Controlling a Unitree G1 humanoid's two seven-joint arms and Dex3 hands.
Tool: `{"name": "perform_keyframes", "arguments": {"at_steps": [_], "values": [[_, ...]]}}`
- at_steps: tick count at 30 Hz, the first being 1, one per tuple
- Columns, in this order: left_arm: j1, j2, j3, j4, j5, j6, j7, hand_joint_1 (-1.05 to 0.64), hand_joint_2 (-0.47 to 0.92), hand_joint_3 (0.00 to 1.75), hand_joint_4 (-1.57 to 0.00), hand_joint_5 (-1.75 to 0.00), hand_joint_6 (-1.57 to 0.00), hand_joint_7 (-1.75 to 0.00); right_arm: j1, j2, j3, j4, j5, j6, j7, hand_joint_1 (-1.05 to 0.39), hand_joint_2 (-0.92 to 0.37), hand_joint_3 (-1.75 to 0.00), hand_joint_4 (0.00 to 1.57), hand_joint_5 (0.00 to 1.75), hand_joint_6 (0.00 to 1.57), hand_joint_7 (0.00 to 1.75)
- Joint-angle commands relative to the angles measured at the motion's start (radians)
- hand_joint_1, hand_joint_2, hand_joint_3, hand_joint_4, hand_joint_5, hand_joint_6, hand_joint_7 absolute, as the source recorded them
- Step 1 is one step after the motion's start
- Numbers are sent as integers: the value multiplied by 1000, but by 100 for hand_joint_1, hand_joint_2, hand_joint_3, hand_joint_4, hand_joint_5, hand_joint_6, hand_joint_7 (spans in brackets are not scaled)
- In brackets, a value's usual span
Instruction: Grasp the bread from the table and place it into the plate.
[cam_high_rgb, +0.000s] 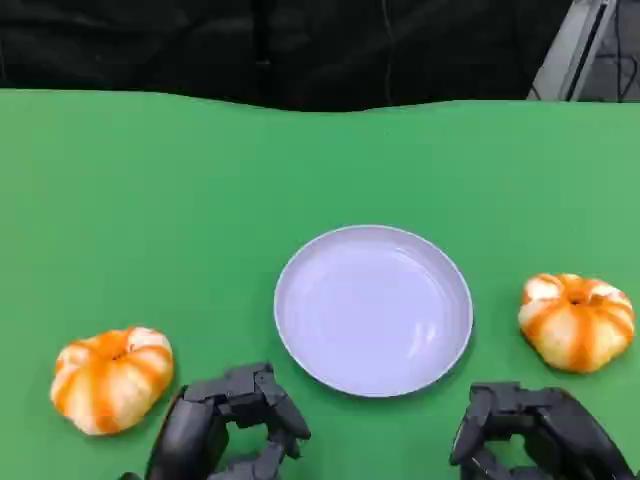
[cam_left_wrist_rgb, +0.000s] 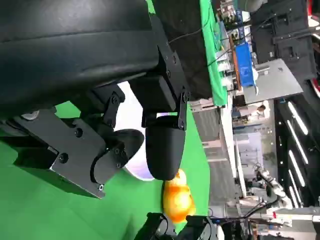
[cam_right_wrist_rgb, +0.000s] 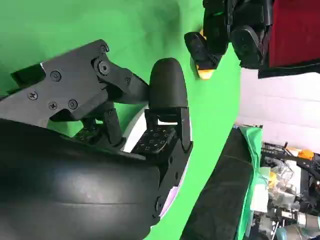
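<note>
Well, on the green tabletop (cam_high_rgb: 200, 200) a round, shallow pale-lilac plate (cam_high_rgb: 373, 309) sits in the middle with nothing on it. One orange-and-white striped, pumpkin-shaped bread roll (cam_high_rgb: 111, 378) lies near the left, well apart from the plate; a second like it (cam_high_rgb: 577, 320) lies to the plate's right. The black left hand (cam_high_rgb: 225, 425) hovers at the near edge between the left roll and the plate, fingers nearly closed and grasping nothing. The black right hand (cam_high_rgb: 535, 432) sits just near of the right roll, fingers likewise curled in and unoccupied.
</note>
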Motion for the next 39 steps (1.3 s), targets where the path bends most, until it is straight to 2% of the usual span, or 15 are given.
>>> {"name": "perform_keyframes", "arguments": {"at_steps": [1,11,13,19,20,21,22,24,26,29,30,34,39], "values": [[3,14,6,-6,7,-8,16,-6,56,110,-88,-155,-98,-120,-6,-8,-13,14,8,-18,-1,-10,-67,-89,84,145,85,119],[-2,13,7,2,-8,-15,6,-5,57,107,-87,-155,-97,-120,-11,-8,-12,23,9,-21,-1,-9,-65,-91,84,145,85,120],[-3,11,9,4,-18,-22,1,-4,57,107,-89,-145,-98,-112,-10,-9,-11,20,8,-16,1,-11,-65,-90,84,145,85,119],[1,13,8,-4,-27,-17,2,-3,57,107,-90,-141,-99,-108,-10,-9,-11,19,9,-13,1,-11,-67,-88,83,146,84,119],[5,13,8,-11,-30,-11,3,-12,65,83,-87,-103,-94,-71,-11,-9,-11,19,9,-11,1,-10,-67,-88,84,146,85,119],[7,14,9,-18,-33,-6,2,-17,75,58,-92,-71,-99,-39,-12,-8,-11,21,9,-12,1,-10,-67,-88,84,146,85,118],[11,15,8,-26,-39,-1,0,-20,85,35,-98,-40,-99,-16,-13,-8,-12,22,8,-12,-1,-10,-67,-88,84,146,85,118],[15,16,6,-39,-46,5,-4,-21,90,19,-96,-14,-91,-4,-13,-9,-12,23,7,-12,-2,-10,-67,-88,84,145,86,118],[19,18,5,-50,-49,12,-5,-21,92,14,-91,-5,-84,-1,-12,-9,-12,22,7,-10,-2,-9,-67,-88,84,145,86,118],[27,21,1,-76,-58,32,-11,-21,92,12,-90,-3,-82,0,-12,-9,-11,18,4,-8,-5,-9,-67,-88,84,145,86,117],[29,24,-1,-89,-68,39,-21,-28,92,11,-78,-1,-69,0,-12,-9,-10,18,1,-9,-7,-9,-67,-88,84,145,86,117],[30,36,-6,-112,-97,33,-59,-46,92,12,-64,0,-50,0,-14,-6,-10,24,10,-14,0,-9,-67,-88,84,145,86,117],[48,63,-2,-197,-72,37,-53,-62,92,17,-58,0,-41,0,-11,-6,-9,20,7,-11,-1,-10,-67,-87,84,146,85,117]]}}
